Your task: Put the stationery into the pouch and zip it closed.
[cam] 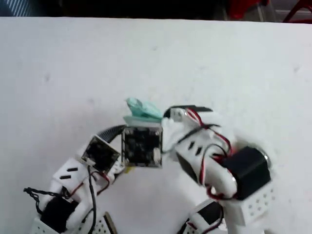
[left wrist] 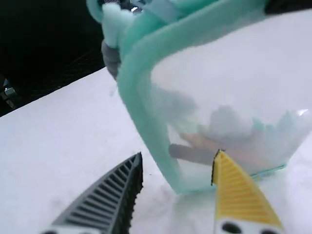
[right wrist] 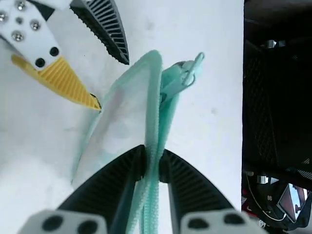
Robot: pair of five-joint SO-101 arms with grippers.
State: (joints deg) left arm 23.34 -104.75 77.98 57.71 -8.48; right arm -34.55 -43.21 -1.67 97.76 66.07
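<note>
stationery (left wrist: 209,146) looks in pouch (right wrist: 122,117); right gripper (right wrist: 152,151) fingers clamp its zip edge, left gripper (left wrist: 178,155) fingers wide; can't tell if zipped.

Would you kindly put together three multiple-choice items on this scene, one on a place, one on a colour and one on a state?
1. Where is the stationery? A in a cup; B inside the pouch; C in a drawer.
2. What colour is the pouch's trim? A red; B navy; C mint green.
3. How is the right end effector? A open; B shut on the pouch's zipper edge; C shut on a pen.
Answers: 1 B: pen-like shapes show through its clear wall. 2 C: the edging looks mint green. 3 B: its black fingers pinch the zipper edge.
</note>
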